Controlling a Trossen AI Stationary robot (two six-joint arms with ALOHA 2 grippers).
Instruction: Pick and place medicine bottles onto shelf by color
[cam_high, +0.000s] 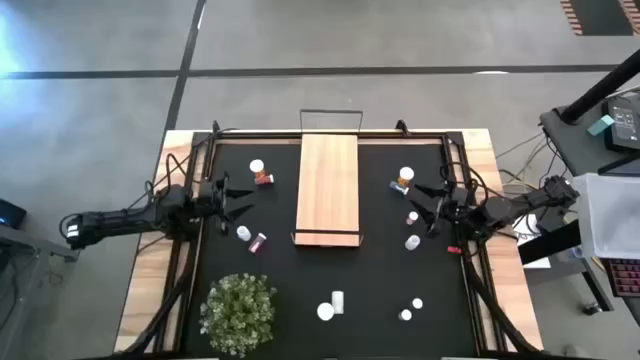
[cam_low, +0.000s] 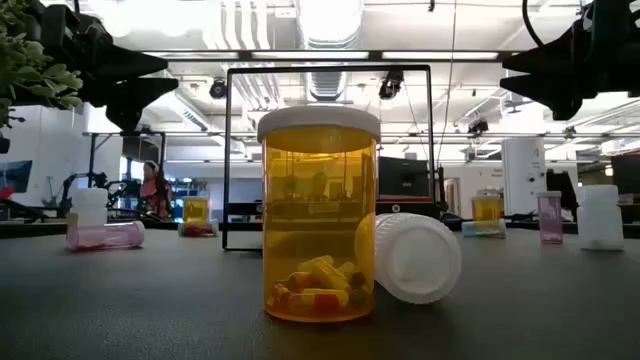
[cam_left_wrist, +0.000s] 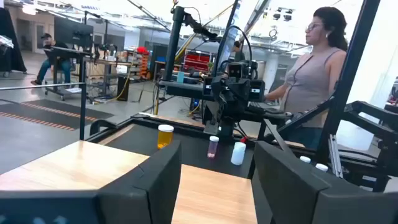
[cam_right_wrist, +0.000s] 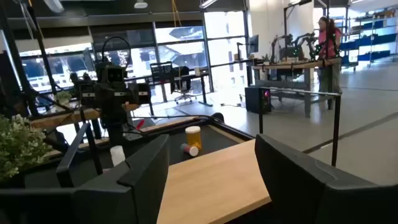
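The light-wood shelf (cam_high: 327, 190) lies on the black mat at the far middle. My left gripper (cam_high: 240, 203) is open and empty left of it, pointing at it, with the board in its wrist view (cam_left_wrist: 93, 163). My right gripper (cam_high: 418, 205) is open and empty right of it. On the left are a white-capped bottle (cam_high: 257, 166), a red one (cam_high: 264, 178), a white one (cam_high: 243, 233) and a pink one (cam_high: 259, 242). On the right stand an orange bottle (cam_high: 405, 178), a pink one (cam_high: 412, 216) and a white one (cam_high: 411, 241).
A green plant (cam_high: 238, 310) stands at the near left. Near the front edge an upright orange bottle (cam_low: 320, 215) has a white bottle (cam_low: 410, 257) lying against it, and two small white ones (cam_high: 411, 309) stand to the right. A person (cam_left_wrist: 311, 81) stands beyond the table's right side.
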